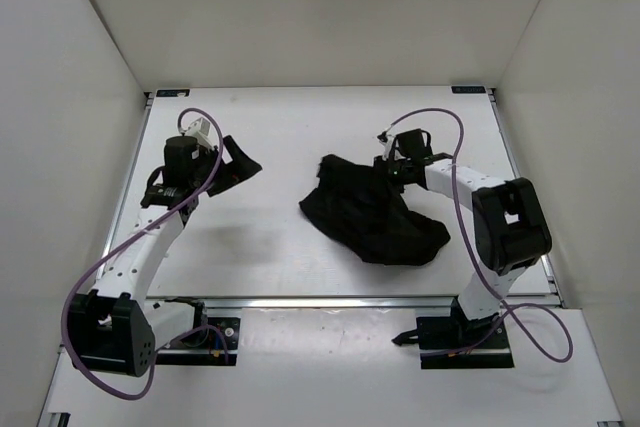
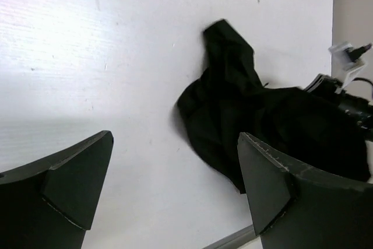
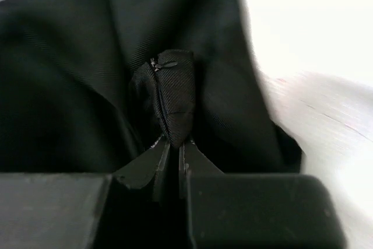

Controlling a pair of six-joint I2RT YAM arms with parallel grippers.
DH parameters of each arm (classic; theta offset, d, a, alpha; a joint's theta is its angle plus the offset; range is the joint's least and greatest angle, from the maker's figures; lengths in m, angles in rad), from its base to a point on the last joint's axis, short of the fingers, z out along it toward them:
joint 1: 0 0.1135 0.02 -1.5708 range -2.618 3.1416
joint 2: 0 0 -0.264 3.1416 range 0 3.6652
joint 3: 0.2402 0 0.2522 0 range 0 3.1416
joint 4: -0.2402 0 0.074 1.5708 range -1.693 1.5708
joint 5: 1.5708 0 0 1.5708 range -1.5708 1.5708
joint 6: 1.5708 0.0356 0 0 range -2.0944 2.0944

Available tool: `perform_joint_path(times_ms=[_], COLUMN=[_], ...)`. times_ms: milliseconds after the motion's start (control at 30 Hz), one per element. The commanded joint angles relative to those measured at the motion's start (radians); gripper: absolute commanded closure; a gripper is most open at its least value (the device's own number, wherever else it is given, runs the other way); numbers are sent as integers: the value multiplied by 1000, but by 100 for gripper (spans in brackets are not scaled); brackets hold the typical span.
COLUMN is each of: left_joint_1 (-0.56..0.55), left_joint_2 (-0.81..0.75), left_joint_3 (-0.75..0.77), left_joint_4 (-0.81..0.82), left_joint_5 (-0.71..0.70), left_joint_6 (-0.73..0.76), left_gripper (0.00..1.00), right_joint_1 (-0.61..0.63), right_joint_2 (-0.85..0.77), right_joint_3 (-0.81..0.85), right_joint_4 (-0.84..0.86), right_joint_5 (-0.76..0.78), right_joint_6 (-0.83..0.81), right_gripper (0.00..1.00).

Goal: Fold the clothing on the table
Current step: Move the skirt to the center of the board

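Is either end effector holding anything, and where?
The right end effector is shut on the clothing, pinching a bunched fold at its far edge. The left end effector is open, empty.

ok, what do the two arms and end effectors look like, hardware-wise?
The left arm and right arm: white links, bulky black joint housings, a purple cable looped along each. The left end effector and right end effector: black, flat wedge-shaped fingers.

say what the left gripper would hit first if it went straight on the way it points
Probably the crumpled black fabric clothing, lying ahead of the left gripper; if it angles down, bare white table first. Depth is unclear.
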Motion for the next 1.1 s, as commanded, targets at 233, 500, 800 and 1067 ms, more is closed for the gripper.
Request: perform_joint_path(times_ms=[233,500,800,1067], left_joint_1=[-12,-4,-6,-59], left_joint_2=[-24,-11,-12,10], left_joint_3=[8,54,35,29], left_joint_4=[62,69,116,156], left_joint_5=[67,67,117,194], left_joint_6=[-9,-3,-32,-67], left_gripper=[1,1,1,2], right_joint_1=[-11,88,68,92], right_joint_2=[-116,-173,-247,-267], right_joint_3=[227,687,523,393], right_joint_4=[71,-31,-94,-212], right_joint_5=[-54,190,306,346], right_joint_6=[-4,-153,-150,-169], right_gripper=[100,100,100,100])
